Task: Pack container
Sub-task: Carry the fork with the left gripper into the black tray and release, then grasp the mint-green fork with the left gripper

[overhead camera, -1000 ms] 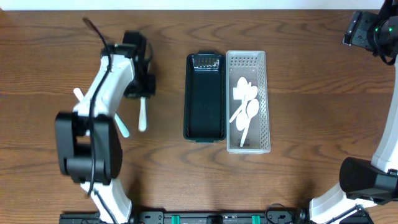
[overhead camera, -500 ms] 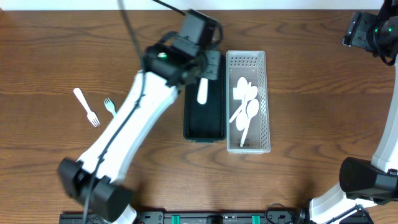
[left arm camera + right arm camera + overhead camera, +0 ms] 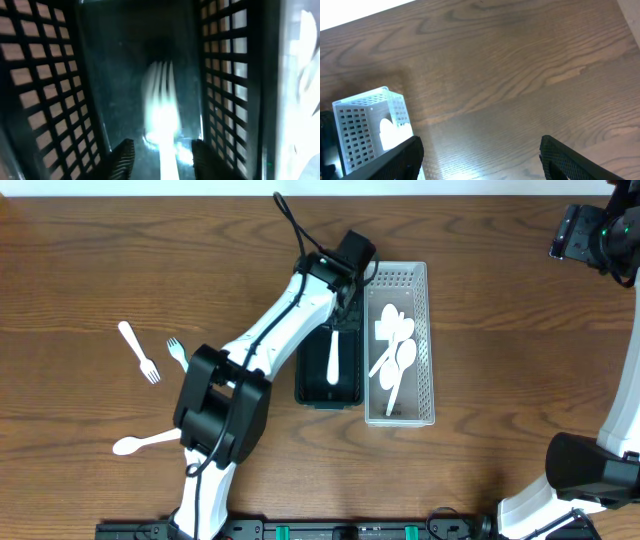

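Overhead: fork [image 3: 332, 356] newly inside black bin [image 3: 346, 388]

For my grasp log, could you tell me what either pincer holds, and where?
Nothing is held. The left pincer is open astride the white fork in the black bin, not touching its handle; the right pincer is open and empty.

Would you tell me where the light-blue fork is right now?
Overhead view: the light-blue fork lies on the table's left half, just right of a white fork, well left of the black basket.
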`<state>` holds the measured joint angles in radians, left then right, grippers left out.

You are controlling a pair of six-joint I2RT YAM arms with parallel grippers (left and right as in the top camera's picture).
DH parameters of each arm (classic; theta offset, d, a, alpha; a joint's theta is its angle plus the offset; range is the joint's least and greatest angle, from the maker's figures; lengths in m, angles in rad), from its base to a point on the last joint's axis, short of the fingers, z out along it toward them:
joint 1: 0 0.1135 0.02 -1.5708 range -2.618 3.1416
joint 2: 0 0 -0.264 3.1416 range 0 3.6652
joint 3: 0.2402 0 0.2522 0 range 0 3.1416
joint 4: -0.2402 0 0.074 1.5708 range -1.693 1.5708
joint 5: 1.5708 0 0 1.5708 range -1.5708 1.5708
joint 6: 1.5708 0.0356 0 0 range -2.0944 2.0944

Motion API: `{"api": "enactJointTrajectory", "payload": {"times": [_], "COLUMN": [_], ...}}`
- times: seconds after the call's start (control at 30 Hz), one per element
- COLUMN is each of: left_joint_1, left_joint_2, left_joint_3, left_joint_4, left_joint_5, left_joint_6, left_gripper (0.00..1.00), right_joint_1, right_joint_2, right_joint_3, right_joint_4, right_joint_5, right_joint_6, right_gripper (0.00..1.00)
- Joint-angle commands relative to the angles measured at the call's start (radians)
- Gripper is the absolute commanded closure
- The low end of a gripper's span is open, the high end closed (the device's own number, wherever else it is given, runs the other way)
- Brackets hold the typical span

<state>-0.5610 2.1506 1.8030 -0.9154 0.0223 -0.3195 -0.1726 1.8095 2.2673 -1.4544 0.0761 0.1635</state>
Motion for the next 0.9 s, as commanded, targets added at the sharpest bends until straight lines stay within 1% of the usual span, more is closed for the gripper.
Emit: {"api": "enactJointTrajectory", "payload": {"times": [0.0, 0.07, 0.17, 0.2, 0.33, 0.4, 0.47, 0.53, 0.57, 0.63, 0.67, 0.77, 0.87], "left_joint_1": [0.003, 0.004, 0.004, 0.004, 0.010, 0.033, 0.078, 0.142, 0.198, 0.276, 0.336, 0.473, 0.595], "left_joint_2": [0.006, -0.004, -0.042, -0.069, -0.199, -0.290, -0.368, -0.426, -0.460, -0.487, -0.497, -0.494, -0.479], "left_joint_3": [-0.005, -0.005, 0.003, 0.013, 0.042, 0.042, 0.042, 0.042, 0.042, 0.042, 0.042, 0.030, -0.023], "left_joint_4": [-0.002, 0.004, 0.003, -0.002, -0.040, -0.072, -0.115, -0.160, -0.194, -0.233, -0.259, -0.307, -0.304], "left_joint_5": [-0.004, -0.008, -0.046, -0.084, -0.185, -0.246, -0.255, -0.255, -0.255, -0.253, -0.247, -0.206, -0.143], "left_joint_6": [0.001, 0.037, 0.085, 0.104, 0.171, 0.170, 0.165, 0.123, 0.080, 0.025, -0.024, -0.117, -0.191], "left_gripper": [0.51, 0.48, 0.48, 0.48, 0.33, 0.32, 0.31, 0.30, 0.29, 0.24, 0.22, 0.19, 0.19], "right_joint_1": [-0.006, -0.006, -0.006, -0.006, -0.006, -0.006, -0.006, -0.006, -0.006, -0.006, -0.006, -0.006, -0.006], "right_joint_2": [0.003, 0.003, 0.003, 0.003, 0.003, 0.003, 0.003, 0.003, 0.003, 0.003, 0.003, 0.003, 0.003], "right_joint_3": [0.010, 0.010, 0.010, 0.010, 0.010, 0.010, 0.010, 0.010, 0.010, 0.010, 0.010, 0.010, 0.010], "right_joint_4": [-0.003, -0.003, -0.002, -0.002, -0.003, -0.005, -0.005, -0.004, 0.000, 0.008, 0.019, 0.051, 0.089], "right_joint_5": [0.002, 0.002, 0.003, 0.003, 0.003, 0.003, 0.003, 0.003, 0.003, 0.003, 0.003, 0.002, 0.002], "right_joint_6": [-0.016, -0.016, -0.016, -0.016, -0.035, -0.063, -0.091, -0.094, -0.094, -0.094, -0.094, -0.094, -0.093], "right_gripper": [0.22, 0.22, 0.22, 0.22, 0.21, 0.19, 0.19, 0.18, 0.17, 0.16, 0.15, 0.14, 0.14]}}
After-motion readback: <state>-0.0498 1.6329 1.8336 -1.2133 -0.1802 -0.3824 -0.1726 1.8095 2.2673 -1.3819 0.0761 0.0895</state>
